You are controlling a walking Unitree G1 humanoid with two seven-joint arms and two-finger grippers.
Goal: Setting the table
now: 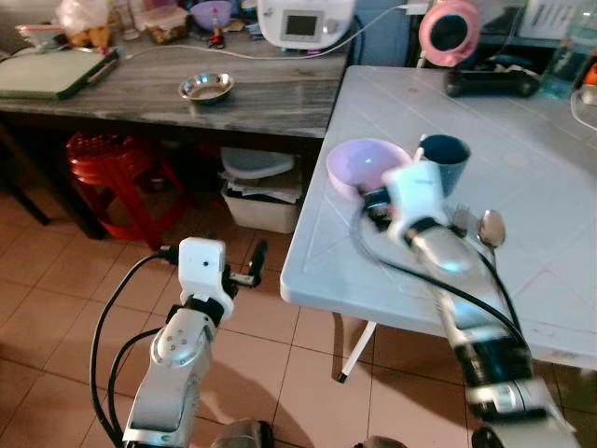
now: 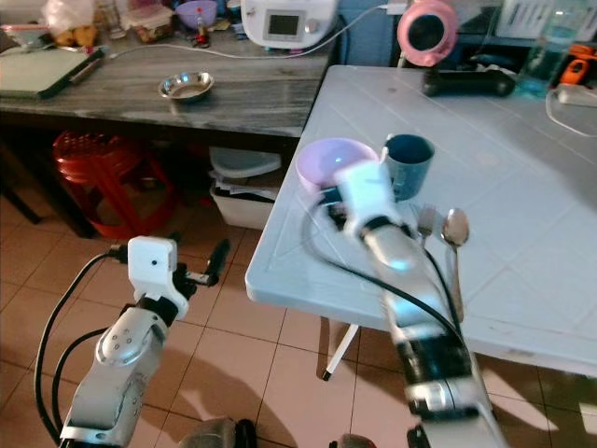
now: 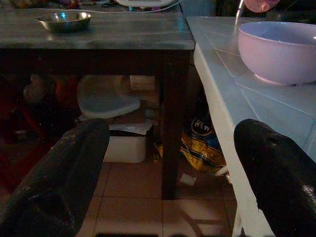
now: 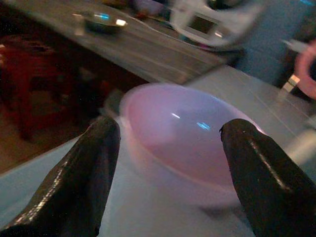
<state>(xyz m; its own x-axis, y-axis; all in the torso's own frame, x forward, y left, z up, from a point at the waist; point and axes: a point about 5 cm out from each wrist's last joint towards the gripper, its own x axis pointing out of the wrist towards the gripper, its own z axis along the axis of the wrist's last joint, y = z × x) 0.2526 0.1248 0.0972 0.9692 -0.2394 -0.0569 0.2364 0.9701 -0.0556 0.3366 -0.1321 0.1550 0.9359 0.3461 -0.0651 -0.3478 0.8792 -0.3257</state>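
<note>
Bowl (image 4: 182, 133), pale lilac and shallow, sits on the white table (image 1: 522, 159) near its front left corner. The right gripper (image 4: 168, 163) hovers just short of the bowl with its two black fingers (image 4: 84, 182) spread wide, one on each side of the near rim, and nothing is pinched between them. Whether the fingers touch the bowl cannot be told, since the right wrist view is blurred.

From the head views, the right arm (image 1: 448, 271) reaches up over the table's front edge, its white wrist housing lying just beside the bowl. A dark teal cup (image 1: 444, 161) stands upright directly to the right of the bowl, close to it. A spoon (image 1: 491, 230) and a fork (image 2: 425, 224) lie side by side on the table to the right of the arm.

The left gripper (image 3: 168, 168) hangs lower, off the table's left edge and above the tiled floor (image 1: 56, 308), its fingers also held wide apart with nothing between them.

Behind, a dark wooden table (image 1: 280, 93) carries a small steel dish (image 1: 206, 88) and a white appliance (image 1: 303, 21). A red stool (image 1: 117, 163) stands beneath it.
</note>
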